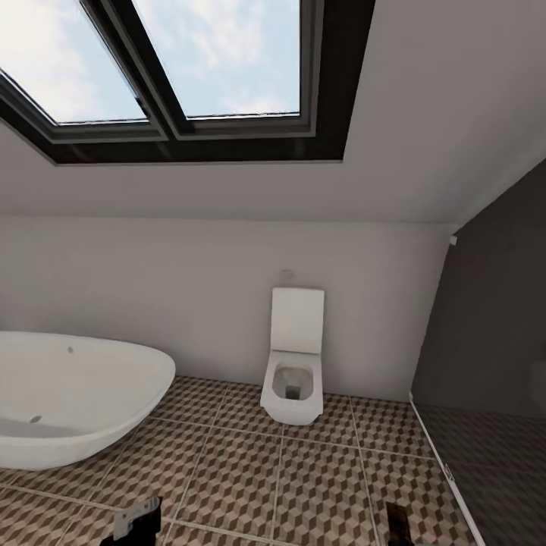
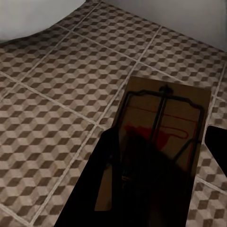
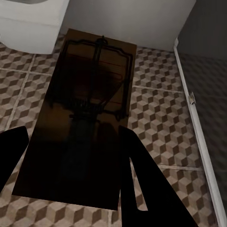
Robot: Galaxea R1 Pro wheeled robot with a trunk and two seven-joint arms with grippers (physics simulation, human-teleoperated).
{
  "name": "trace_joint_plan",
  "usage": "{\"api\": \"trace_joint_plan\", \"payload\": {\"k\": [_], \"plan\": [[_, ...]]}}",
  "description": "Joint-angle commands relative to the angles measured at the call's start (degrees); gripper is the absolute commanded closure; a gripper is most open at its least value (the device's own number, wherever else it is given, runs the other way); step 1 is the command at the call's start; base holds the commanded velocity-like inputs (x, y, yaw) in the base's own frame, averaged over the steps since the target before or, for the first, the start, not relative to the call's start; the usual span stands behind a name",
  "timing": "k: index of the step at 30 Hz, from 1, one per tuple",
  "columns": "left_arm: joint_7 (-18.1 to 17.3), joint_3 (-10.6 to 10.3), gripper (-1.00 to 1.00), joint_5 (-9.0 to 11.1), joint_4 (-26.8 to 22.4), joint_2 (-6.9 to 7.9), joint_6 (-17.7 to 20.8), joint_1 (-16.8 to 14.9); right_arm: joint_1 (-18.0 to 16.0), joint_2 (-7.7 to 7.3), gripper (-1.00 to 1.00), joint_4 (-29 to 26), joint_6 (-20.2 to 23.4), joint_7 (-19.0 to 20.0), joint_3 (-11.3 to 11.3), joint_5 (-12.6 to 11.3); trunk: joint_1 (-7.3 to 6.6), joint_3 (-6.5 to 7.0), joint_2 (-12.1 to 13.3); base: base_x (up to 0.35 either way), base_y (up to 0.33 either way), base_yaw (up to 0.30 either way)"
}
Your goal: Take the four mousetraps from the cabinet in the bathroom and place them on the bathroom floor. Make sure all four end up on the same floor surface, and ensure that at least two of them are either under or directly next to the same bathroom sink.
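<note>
**Two Mousetraps Held Above Patterned Bathroom Tiles**

Gripped in the left gripper (image 2: 161, 184): one brown mousetrap (image 2: 163, 127), a flat board with a black wire frame and red markings, clamped between dark fingers (image 2: 101, 179) and held over the bathroom floor (image 2: 52, 109). Gripped in the right gripper (image 3: 71, 170): a second mousetrap (image 3: 82, 118), darker in shadow, its wire bar and spring showing along the middle, likewise clamped between two black fingers (image 3: 146, 184) and raised above the tiles.

Below both traps, large square tiles printed with a brown, tan and white cube pattern, divided by pale grout lines. Seen from the head camera, the same bathroom floor (image 1: 250, 470) running back to a plain pale wall (image 1: 152, 288). At the bottom edge of that view, the tips of the left gripper (image 1: 136, 523) and right gripper (image 1: 402, 523) just showing.

Further out, a white oval bathtub (image 1: 68, 394) standing on the tiles at the left, and a white toilet (image 1: 293, 364) with a squared cistern against the back wall, well apart from the tub. To the right, a dark grey wall (image 1: 493, 326) behind a low pale threshold strip (image 1: 447, 470), also visible in the right wrist view (image 3: 198, 123). Overhead, a sloped white ceiling (image 1: 425, 114) with a black-framed skylight (image 1: 174, 76) open to blue sky and cloud.
</note>
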Motion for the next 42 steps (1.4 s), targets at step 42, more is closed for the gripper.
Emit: {"api": "trace_joint_plan", "payload": {"k": [42], "plan": [[4.36,-2.85,1.00,-8.97,0.53,0.73,4.34,-0.02,-0.06,-0.64,1.00,0.19,-0.35,0.23,0.39,-0.51,0.02,-0.02,-0.04,0.194,-0.001,0.000]]}}
